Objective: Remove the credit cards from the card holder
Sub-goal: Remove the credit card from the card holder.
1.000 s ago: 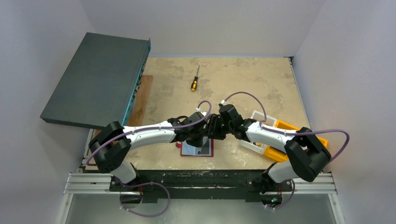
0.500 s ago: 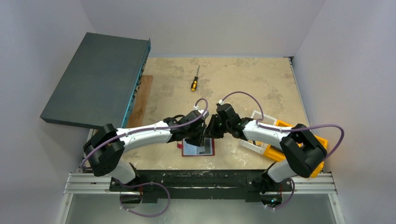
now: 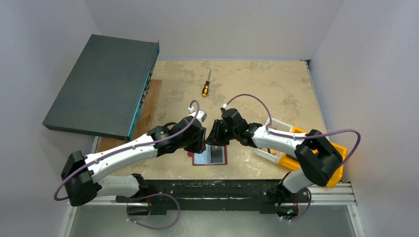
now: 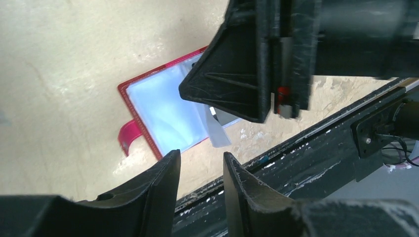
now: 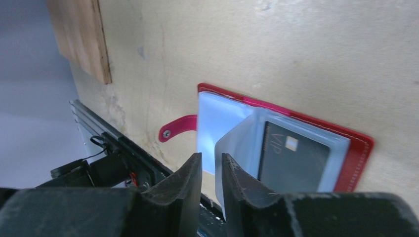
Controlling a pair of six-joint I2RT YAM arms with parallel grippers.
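The card holder (image 3: 210,157) lies open and flat near the table's front edge. It is dark red with clear plastic sleeves, and its side tab (image 5: 178,126) points left. A grey card marked VIP (image 5: 294,158) sits in a right-hand sleeve, and one sleeve leaf (image 5: 237,148) stands lifted. My right gripper (image 5: 211,168) hovers just above the holder's middle with a narrow gap between its jaws and nothing in it. My left gripper (image 4: 201,163) is open and empty above the holder's (image 4: 163,113) back left corner. No tan-gold card shows.
A screwdriver (image 3: 205,87) lies at the back middle. A dark grey box (image 3: 104,84) leans at the back left over a wooden board (image 3: 148,106). A white bin (image 3: 274,138) and an orange bin (image 3: 316,148) stand at the right. The black front rail (image 3: 212,186) runs just below the holder.
The left arm has swung its elbow out to the left and raised its gripper over the holder. The right gripper has shifted slightly left. The holder has stayed in place.
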